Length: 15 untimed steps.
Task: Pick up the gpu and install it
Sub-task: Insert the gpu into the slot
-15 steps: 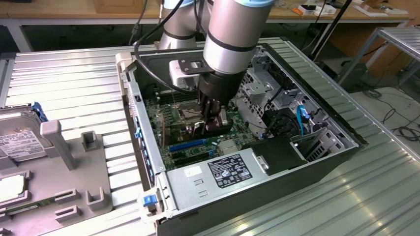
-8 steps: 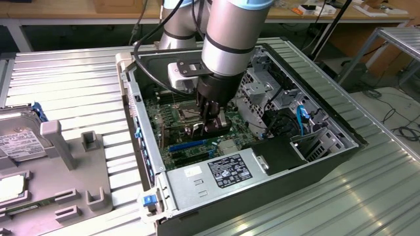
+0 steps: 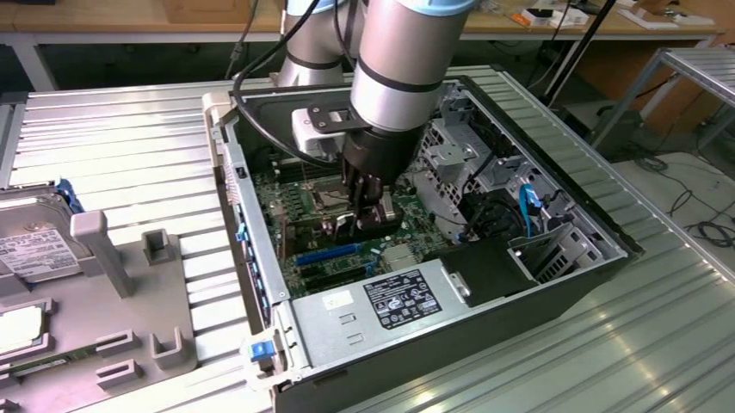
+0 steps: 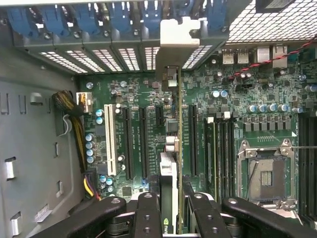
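Observation:
In the wrist view the gpu point(image 4: 168, 171) shows edge-on, a thin card with a green-and-black strip, running from between my fingers point(image 4: 147, 210) to its silver end bracket point(image 4: 179, 42) at the case's rear slot openings. My gripper point(image 4: 171, 201) is shut on the card, one finger on each face. The card hangs over the green motherboard point(image 4: 143, 94), in line with the long black expansion slots point(image 4: 142, 141); I cannot tell whether it touches a slot. In the exterior view my gripper point(image 3: 370, 202) reaches down into the open computer case point(image 3: 247, 185) with the gpu point(image 3: 381, 215) under it.
Memory sticks point(image 4: 225, 148) and the bare CPU socket point(image 4: 267, 171) lie beside the slots. Blue slot clips point(image 4: 89, 20) line the rear wall. A power supply point(image 3: 397, 297) and drive cage point(image 3: 552, 249) crowd the case. A grey fixture point(image 3: 115, 284) holding a hard drive point(image 3: 34, 249) stands at the exterior view's left.

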Available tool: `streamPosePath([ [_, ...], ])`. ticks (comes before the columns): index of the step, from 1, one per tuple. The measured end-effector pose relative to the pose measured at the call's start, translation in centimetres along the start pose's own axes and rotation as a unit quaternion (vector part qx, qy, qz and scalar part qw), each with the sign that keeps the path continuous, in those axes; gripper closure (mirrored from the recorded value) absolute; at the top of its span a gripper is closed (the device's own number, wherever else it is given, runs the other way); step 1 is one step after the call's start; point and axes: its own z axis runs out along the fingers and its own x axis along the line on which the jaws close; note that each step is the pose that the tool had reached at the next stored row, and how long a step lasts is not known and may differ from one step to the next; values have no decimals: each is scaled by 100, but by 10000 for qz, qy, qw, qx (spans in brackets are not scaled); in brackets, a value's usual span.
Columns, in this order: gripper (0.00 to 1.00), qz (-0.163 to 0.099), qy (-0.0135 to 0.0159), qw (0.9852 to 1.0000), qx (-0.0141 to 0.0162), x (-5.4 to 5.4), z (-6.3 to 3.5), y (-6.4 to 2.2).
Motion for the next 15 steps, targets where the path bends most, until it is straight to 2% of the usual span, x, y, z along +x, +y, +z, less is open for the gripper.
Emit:
streamPosePath([
  [9,73,-6,1,10000,-1,-5,9,5],
  [15,73,-6,1,10000,-1,-3,26,42],
])
